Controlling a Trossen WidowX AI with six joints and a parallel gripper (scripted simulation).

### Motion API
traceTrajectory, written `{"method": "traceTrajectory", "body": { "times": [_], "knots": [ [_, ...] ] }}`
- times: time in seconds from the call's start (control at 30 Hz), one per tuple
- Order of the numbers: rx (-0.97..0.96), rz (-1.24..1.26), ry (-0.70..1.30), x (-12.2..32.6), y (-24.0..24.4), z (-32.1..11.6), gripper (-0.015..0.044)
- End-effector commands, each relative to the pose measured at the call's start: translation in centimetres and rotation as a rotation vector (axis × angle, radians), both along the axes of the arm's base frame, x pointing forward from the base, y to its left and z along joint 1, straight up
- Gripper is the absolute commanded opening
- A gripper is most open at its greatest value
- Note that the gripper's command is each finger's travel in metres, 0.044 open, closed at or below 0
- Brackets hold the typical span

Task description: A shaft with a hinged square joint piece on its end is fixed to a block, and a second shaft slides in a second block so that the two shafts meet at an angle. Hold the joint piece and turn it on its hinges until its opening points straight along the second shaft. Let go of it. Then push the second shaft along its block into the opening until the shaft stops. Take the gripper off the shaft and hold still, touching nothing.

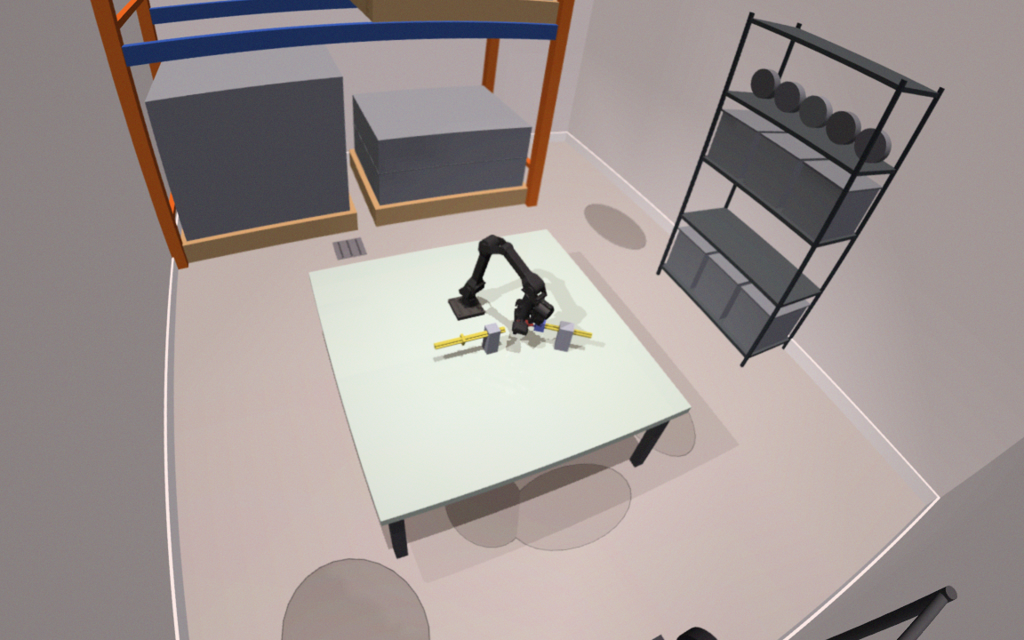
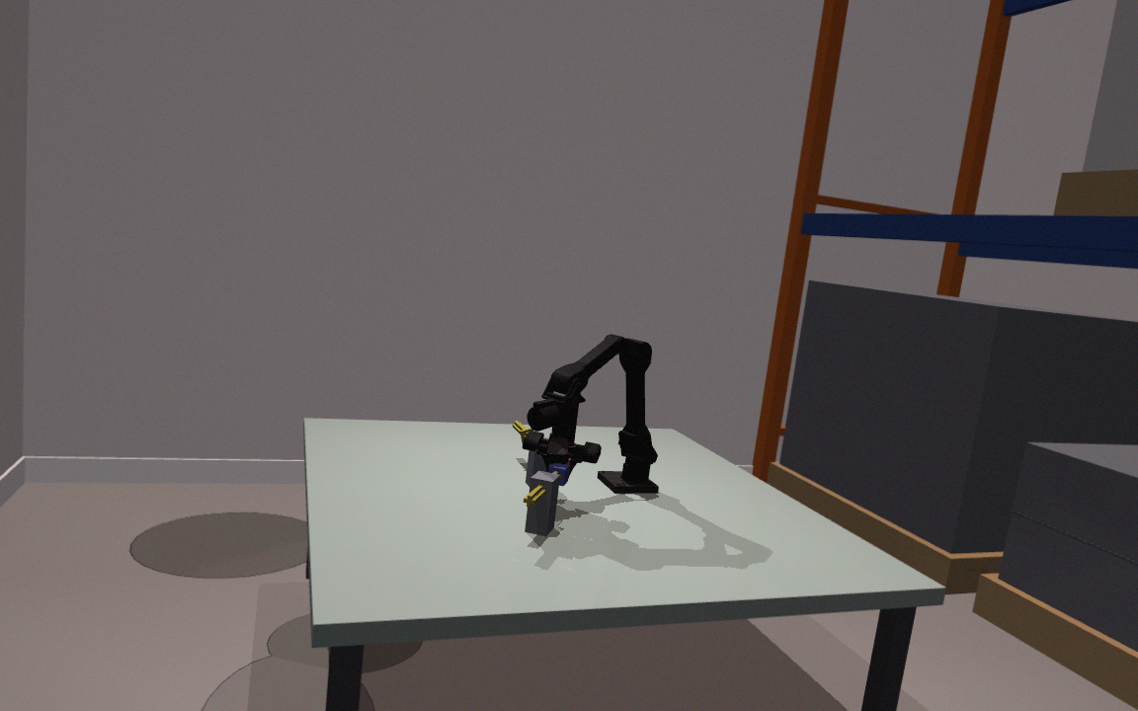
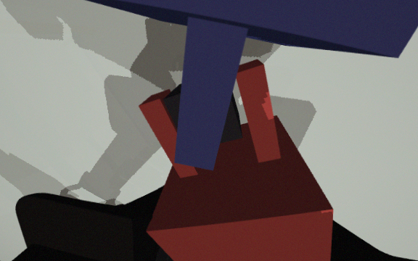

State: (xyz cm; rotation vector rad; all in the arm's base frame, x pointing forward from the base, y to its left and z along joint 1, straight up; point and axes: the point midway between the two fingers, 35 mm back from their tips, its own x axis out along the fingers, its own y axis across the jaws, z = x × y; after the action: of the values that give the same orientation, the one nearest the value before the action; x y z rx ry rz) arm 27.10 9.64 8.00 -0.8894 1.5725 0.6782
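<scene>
The red joint piece (image 3: 242,241) (image 1: 532,324) sits at the blue yoke (image 3: 285,18) (image 1: 540,326) (image 2: 560,474) on the end of the fixed yellow shaft (image 1: 581,333) (image 2: 534,496). That shaft runs through the right grey block (image 1: 564,337) (image 2: 541,508). My gripper (image 3: 234,178) (image 1: 527,324) is shut on the red joint piece, a black finger on each side. The second yellow shaft (image 1: 450,342) (image 2: 521,429), with a small cross knob, passes through the left grey block (image 1: 491,340). Its tip is left of the gripper, apart from the joint piece. The opening's exact direction is unclear.
The pale table (image 1: 484,437) (image 2: 432,584) carries the arm's base (image 1: 466,307) (image 2: 627,482) behind the shafts. The arm arches over from there. A pallet rack (image 1: 551,103) and a dark shelf unit (image 1: 747,246) stand off the table.
</scene>
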Motion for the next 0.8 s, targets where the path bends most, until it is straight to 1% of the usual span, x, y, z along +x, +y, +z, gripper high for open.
{"method": "traceTrajectory", "body": {
  "times": [0.0, 0.77],
  "knots": [
    [-0.003, 0.012, 0.001, 0.06, -0.02, 0.02, 0.0000],
    [-0.003, 0.012, 0.001, 0.06, -0.02, 0.02, 0.0000]
  ]
}}
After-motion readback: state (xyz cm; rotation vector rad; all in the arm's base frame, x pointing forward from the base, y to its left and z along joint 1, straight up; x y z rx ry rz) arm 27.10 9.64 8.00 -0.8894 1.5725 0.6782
